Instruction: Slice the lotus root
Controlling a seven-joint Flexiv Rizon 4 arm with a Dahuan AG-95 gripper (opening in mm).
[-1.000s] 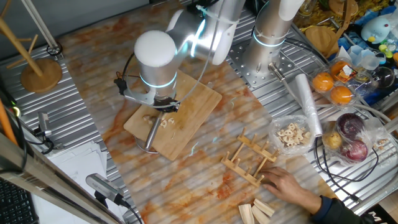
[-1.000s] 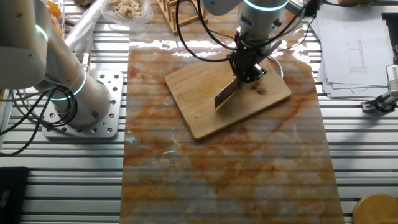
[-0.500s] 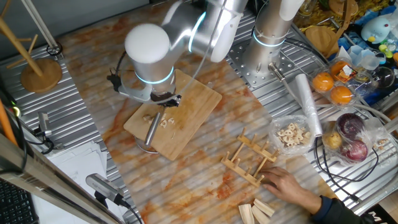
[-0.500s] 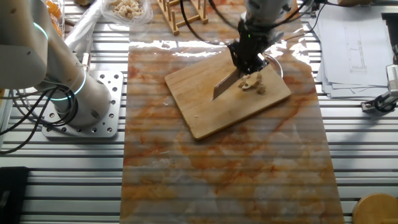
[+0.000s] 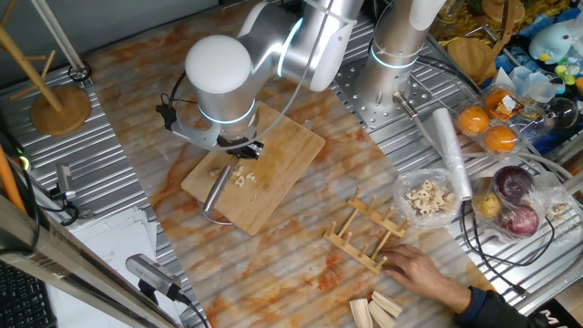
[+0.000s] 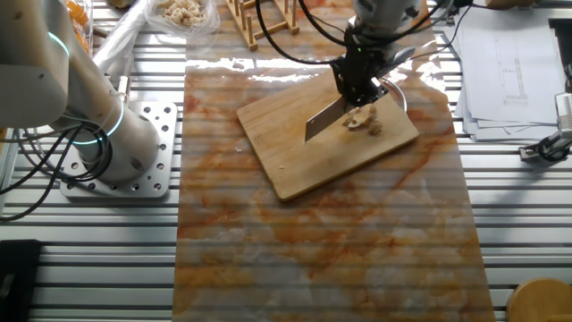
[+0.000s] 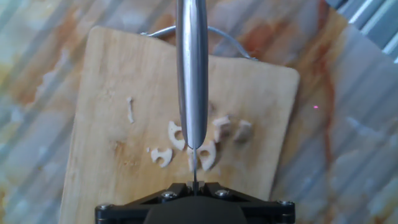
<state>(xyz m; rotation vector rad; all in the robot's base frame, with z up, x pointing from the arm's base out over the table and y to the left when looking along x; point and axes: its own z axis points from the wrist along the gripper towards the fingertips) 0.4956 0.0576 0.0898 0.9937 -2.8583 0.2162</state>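
Observation:
Several small cream pieces of lotus root (image 7: 208, 149) lie near the end of the wooden cutting board (image 7: 112, 93). My gripper (image 7: 194, 185) is shut on a knife whose steel handle runs straight away from the hand, the blade edge-on over the pieces. In one fixed view the gripper (image 5: 239, 146) hangs over the board (image 5: 287, 150), the handle pointing toward its near-left edge, with the lotus root (image 5: 240, 177) beside it. In the other fixed view the blade (image 6: 323, 119) slants just left of the lotus root (image 6: 364, 117) under the gripper (image 6: 357, 82).
A wooden rack (image 5: 369, 232) stands right of the board, with a person's hand (image 5: 424, 269) beside it and pale wooden blocks (image 5: 378, 310) at the front. A bag of holed slices (image 5: 428, 196), oranges (image 5: 487, 128) and onions (image 5: 515, 205) sit at right. A second arm's base (image 6: 116, 134) stands nearby.
Since a second ago the knife has risen and shifted slightly, uncovering the cut pieces beside the blade. Over the last half second it has barely moved.

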